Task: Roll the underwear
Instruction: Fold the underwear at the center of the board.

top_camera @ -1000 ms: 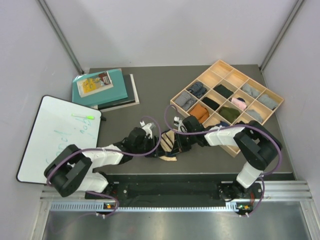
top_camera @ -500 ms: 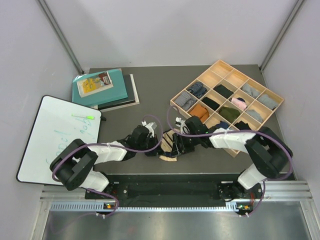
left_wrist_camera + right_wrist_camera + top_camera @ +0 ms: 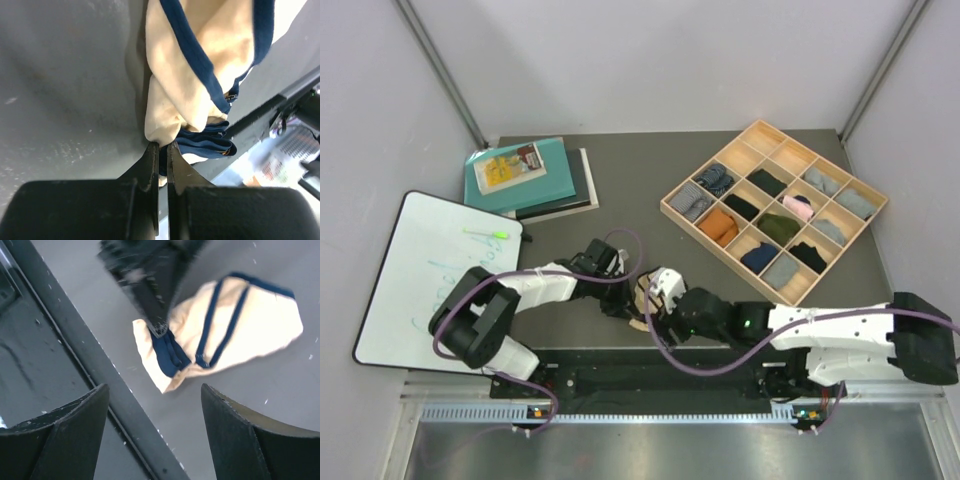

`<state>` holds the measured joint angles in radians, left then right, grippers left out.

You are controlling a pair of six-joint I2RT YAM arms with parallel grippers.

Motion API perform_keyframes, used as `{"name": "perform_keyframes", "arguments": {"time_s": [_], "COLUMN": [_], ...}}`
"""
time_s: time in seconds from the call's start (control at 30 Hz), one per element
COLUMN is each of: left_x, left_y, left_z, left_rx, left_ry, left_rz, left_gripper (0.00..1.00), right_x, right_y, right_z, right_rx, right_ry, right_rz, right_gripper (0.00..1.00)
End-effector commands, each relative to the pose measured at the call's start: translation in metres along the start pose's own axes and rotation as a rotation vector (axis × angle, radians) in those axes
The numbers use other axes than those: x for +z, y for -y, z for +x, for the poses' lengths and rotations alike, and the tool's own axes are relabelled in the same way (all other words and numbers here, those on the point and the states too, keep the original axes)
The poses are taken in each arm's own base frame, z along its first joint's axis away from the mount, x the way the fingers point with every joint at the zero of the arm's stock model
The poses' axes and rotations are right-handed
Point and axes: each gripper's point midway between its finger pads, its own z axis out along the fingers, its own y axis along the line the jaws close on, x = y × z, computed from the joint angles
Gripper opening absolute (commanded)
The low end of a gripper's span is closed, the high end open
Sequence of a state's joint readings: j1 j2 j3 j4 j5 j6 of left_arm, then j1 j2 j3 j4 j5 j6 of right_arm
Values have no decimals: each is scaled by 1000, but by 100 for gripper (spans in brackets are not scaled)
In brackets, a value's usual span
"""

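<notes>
Near edge of tabletop [image 3: 630, 180]: one pair of beige briefs [image 3: 240, 335], navy edging, bunched, long axis running away from left pincer [image 3: 162, 146], which pinches the navy-hemmed end. Right pincer [image 3: 154, 390] spread above it, holding nothing. Farther: whiteboard [image 3: 430, 270], green scrawl unreadable; sixteen-cell wooden tray [image 3: 758, 127].

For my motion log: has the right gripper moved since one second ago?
Yes. The right gripper moved away from the wooden compartment tray, toward the table's near edge.

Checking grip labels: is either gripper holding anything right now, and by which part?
The left gripper pinches the beige underwear at its bunched navy-edged end. The right gripper is open, holding nothing.
</notes>
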<state>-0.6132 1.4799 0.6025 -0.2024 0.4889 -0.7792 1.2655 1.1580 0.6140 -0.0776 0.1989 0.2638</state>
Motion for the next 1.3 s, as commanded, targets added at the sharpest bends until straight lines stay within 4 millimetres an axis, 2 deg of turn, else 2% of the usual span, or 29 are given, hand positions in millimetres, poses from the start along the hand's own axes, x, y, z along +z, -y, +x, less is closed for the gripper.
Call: {"name": "perform_keyframes", "arguments": {"time_s": [0.0, 0.17, 0.2, 0.37, 0.83, 1.03, 1.17, 1.27], "left_x": [-5, -5, -5, -6, -4, -6, -6, -7], "left_y": [-1, -5, -3, -3, -3, -4, -5, -4], "left_z": [19, 26, 25, 25, 25, 25, 25, 25], "left_rx": [-24, -59, -56, -61, -78, -77, -74, -65], "left_ry": [-149, -218, -221, -245, -280, -284, -290, -291], "left_rz": [-11, -6, -4, 2, 12, 8, 4, 8], "left_gripper": [0, 0, 0, 0, 0, 0, 0, 0], "right_x": [12, 27, 33, 45, 54, 66, 68, 65], "right_y": [-3, -34, -36, -39, -53, -47, -24, -23], "right_z": [-23, -17, -9, 4, 22, 39, 38, 36], "right_rx": [-199, -361, -375, -442, -502, -506, -463, -439], "right_ry": [133, 140, 118, 80, 41, -21, -46, -44], "right_rz": [155, 143, 144, 123, 28, 55, 112, 79], "right_gripper": [73, 69, 67, 55, 51, 47, 41, 36]}}
